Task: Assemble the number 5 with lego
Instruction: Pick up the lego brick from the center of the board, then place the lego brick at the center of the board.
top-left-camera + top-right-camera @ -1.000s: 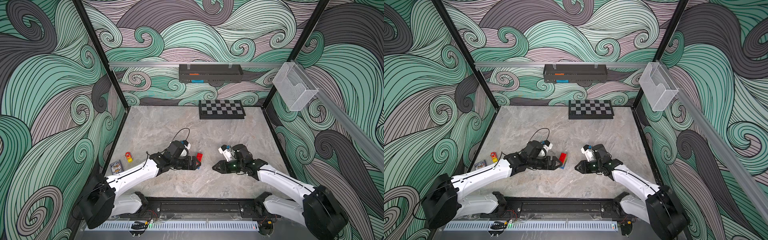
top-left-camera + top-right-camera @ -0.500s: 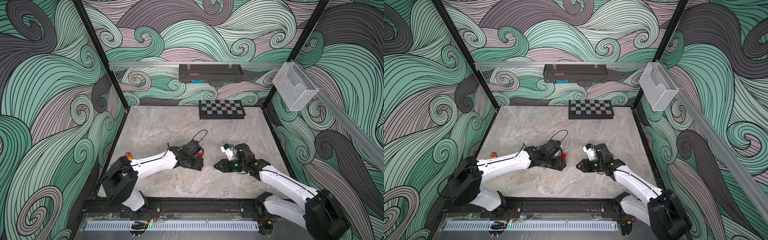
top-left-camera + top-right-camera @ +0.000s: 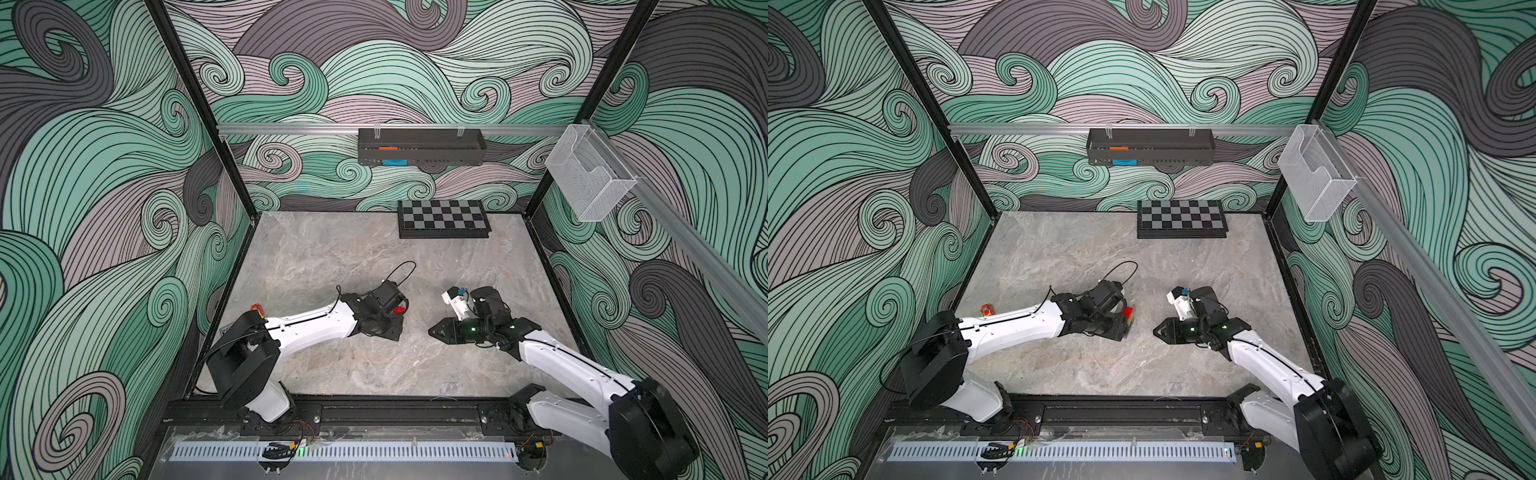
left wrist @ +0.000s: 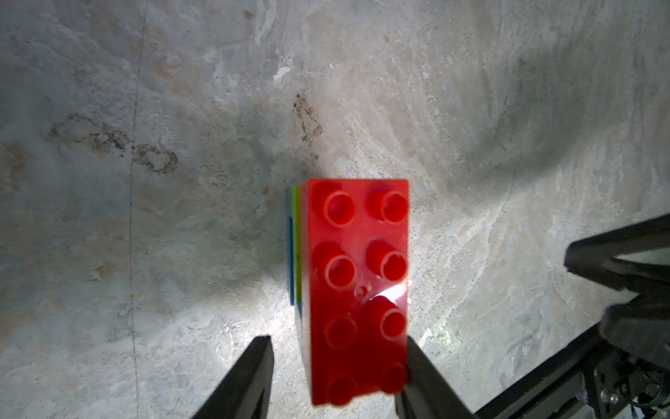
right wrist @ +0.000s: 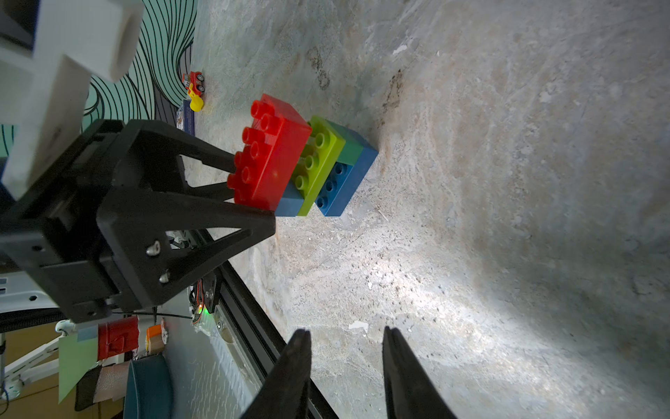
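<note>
Starting at the left wall, a toy car [image 3: 987, 309] is seen, well apart from the work. Near the table's [image 3: 332, 257] middle stands the number 5 [image 5: 308, 159]: red brick [image 4: 357, 290] on top, lime [image 5: 319, 165] in the middle, dark blue [image 5: 344, 185] at the bottom, small bricks linking them. The left gripper [image 4: 337, 373] straddles the red brick; one jaw touches it, a gap is seen at the other, so no firm grip is judged. Closing should be finished squarely, without tilting the stack. Further right, the right gripper [image 5: 346, 366] hovers apart, parted and empty.
</note>
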### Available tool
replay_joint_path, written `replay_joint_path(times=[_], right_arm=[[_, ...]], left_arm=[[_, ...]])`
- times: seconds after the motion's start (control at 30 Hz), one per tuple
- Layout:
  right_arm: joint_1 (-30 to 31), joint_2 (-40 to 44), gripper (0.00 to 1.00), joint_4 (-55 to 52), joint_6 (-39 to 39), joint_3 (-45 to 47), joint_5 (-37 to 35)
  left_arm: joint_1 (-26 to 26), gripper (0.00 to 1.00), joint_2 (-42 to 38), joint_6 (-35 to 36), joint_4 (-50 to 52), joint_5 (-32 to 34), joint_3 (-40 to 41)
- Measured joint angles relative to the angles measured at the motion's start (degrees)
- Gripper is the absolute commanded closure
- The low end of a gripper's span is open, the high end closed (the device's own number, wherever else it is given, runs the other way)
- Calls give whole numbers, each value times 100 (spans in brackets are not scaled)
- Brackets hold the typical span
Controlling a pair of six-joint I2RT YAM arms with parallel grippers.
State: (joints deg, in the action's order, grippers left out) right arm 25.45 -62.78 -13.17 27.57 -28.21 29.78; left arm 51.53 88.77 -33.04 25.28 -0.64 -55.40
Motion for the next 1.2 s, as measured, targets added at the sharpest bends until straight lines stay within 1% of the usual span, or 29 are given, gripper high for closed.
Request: replay_joint_path(times=[0.1, 0.17, 0.3, 0.47, 0.57, 0.67, 0.83, 1.03, 1.2], right_arm=[[-4, 0, 63, 0, 2, 0, 28], [-9, 0, 63, 2, 2, 2, 35], [-11, 0, 63, 7, 2, 22, 37], [-15, 2, 63, 7, 0, 22, 42], [-22, 2, 63, 7, 0, 22, 44], [-35, 13, 63, 4, 0, 22, 46], [-42, 24, 63, 4, 0, 22, 52], [-44, 24, 63, 4, 0, 22, 55], [-48, 22, 63, 4, 0, 22, 61]], left_arm=[[0, 56, 2, 35, -66, 2, 0], [2, 60, 7, 72, -81, 4, 0], [0, 71, 7, 118, -87, 17, -20], [-13, 72, -2, 120, -85, -9, -44], [-118, 73, -52, 118, -103, -205, -39], [-363, 73, -184, 96, -273, -588, 46], [-960, 73, -389, -61, -868, -1384, 448], [-1499, 73, -361, -317, -1558, -2347, 820], [-1738, 72, -76, -546, -2168, -2970, 977]])
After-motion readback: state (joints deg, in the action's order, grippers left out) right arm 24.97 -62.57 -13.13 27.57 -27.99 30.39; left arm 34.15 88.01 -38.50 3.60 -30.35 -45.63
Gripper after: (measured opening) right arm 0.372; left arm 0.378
